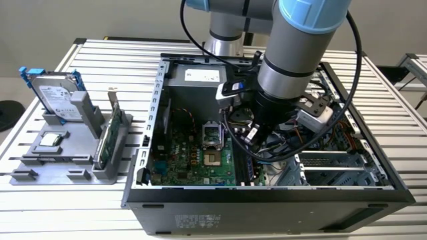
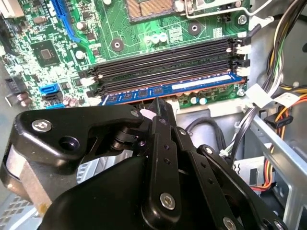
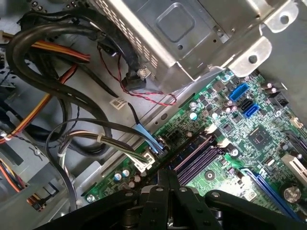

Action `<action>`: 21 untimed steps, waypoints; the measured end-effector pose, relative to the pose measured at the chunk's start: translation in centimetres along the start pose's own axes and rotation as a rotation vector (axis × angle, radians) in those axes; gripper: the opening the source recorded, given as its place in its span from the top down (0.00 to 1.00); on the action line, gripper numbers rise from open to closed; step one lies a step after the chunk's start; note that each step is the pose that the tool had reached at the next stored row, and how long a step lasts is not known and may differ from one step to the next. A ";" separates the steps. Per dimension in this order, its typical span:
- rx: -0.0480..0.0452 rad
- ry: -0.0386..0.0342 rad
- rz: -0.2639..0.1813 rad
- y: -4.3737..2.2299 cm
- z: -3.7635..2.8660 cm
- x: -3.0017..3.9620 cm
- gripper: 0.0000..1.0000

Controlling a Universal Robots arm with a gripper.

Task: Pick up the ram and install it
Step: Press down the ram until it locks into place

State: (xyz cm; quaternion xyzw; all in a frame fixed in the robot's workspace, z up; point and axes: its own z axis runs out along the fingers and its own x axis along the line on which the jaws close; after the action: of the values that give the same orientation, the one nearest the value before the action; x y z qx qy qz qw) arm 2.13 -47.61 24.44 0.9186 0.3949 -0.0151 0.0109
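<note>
A slatted metal surface (image 1: 400,125) carried the open computer case (image 1: 267,205), and the arm reached down inside it. In the second wrist view the hand (image 2: 156,108) hovered right over the ram (image 2: 168,90), a bluish stick lying in the motherboard (image 2: 48,43) slot nearest the hand, beside the empty black slots (image 2: 163,60). The fingers looked drawn close together at the stick's edge; whether they actually gripped it, I couldn't tell. Well off to one side, the hard drive (image 1: 57,97) stood in its grey holder (image 1: 60,165).
</note>
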 end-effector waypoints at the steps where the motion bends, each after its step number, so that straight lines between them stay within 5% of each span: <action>1: -0.0003 0.0000 -0.007 0.00 0.00 0.00 1.00; 21: -0.0034 0.0024 -0.128 -0.01 0.01 0.01 1.00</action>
State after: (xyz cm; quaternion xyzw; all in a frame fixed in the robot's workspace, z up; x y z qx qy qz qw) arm 2.13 -47.59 24.43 0.8913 0.4530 -0.0140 0.0110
